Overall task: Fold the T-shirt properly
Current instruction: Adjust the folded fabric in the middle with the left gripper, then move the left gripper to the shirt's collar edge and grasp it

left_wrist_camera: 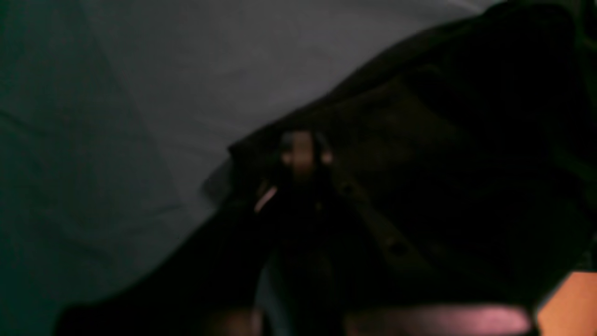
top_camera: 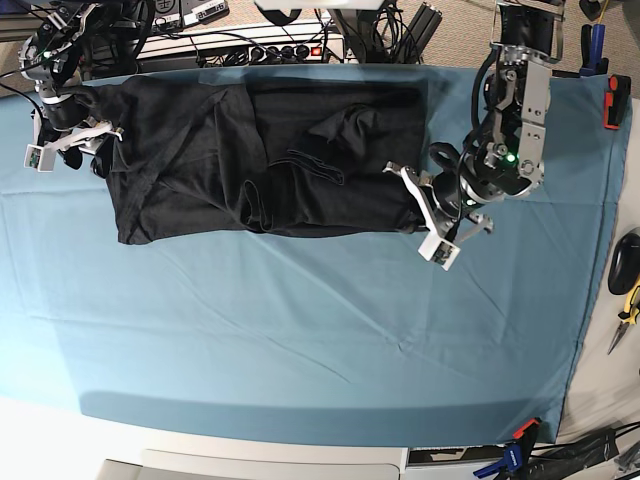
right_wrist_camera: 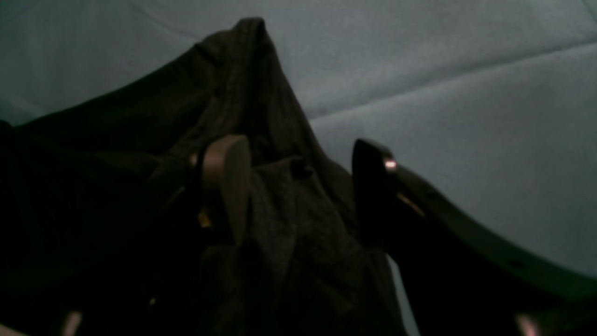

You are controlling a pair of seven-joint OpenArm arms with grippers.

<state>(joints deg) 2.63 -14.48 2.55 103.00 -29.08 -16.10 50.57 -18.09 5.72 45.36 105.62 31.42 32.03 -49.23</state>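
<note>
1. The T-shirt lay spread across the far part of the worktop, on the teal cloth. It was bunched and creased in the middle, so I judged the folding was only partly done.
2. My left pincer was pinched tight on the shirt's edge at one end, likely to lift or pull that side.
3. My right pincer stood wide apart well above the shirt at the other end, holding nothing, maybe ready to pinch.
4. My left wrist view was dark and blurry. I could not see any coloured print.
</note>
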